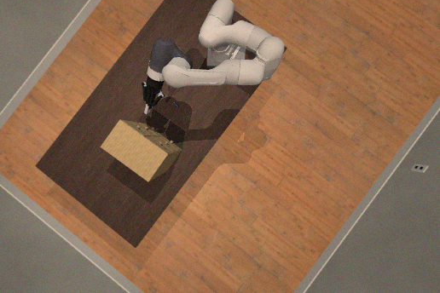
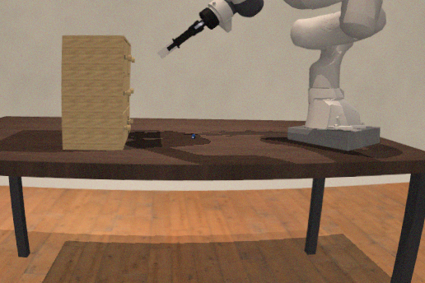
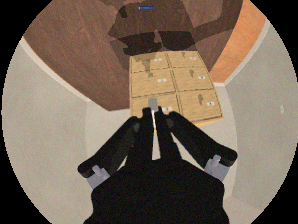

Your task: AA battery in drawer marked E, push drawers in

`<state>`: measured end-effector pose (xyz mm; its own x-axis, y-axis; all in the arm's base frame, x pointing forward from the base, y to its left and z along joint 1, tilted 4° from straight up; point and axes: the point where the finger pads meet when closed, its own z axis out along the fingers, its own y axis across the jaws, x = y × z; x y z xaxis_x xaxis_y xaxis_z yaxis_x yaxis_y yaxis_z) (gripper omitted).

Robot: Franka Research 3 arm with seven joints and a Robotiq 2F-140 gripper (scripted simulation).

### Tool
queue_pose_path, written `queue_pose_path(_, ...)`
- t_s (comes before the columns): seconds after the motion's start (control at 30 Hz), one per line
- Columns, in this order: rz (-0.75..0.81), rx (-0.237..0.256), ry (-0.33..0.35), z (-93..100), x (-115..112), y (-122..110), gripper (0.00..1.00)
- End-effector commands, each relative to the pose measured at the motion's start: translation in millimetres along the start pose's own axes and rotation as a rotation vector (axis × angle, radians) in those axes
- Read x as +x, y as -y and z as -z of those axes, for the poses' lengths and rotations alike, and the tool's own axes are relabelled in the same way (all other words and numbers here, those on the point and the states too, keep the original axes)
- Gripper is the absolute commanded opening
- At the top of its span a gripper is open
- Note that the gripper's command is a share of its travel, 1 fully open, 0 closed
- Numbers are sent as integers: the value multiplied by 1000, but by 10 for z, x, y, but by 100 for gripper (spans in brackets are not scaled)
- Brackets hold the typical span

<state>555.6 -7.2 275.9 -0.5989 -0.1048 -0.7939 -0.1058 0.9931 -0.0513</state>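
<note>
My pincer (image 1: 147,110) (image 2: 163,53) (image 3: 153,104) is pinched narrow on nothing; misreading 1 of 6 small labels could put the battery (image 1: 176,104) (image 2: 193,136) (image 3: 146,8) in the wrong drawer.
</note>
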Motion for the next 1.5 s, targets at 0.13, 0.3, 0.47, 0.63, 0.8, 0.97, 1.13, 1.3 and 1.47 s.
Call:
queue_pose_path(0.13, 13, -1, -11, 171, 85, -8, 0)
queue_pose_path(0.3, 13, -1, -16, 179, 84, -9, 0)
queue_pose_path(0.47, 13, -2, -31, 202, 81, -10, 0)
queue_pose_path(0.63, 13, -1, -84, 289, 73, -10, 0)
queue_pose_path(0.8, 13, -1, -183, 449, 59, -10, 0)
queue_pose_path(0.97, 13, 0, -267, 587, 47, -10, 0)
queue_pose_path(1.13, 13, 1, -439, 868, 23, -9, 0)
queue_pose_path(1.3, 13, 3, -595, 1123, 0, -8, 0)
queue_pose_path(1.47, 13, 3, -724, 1333, -18, -8, 0)
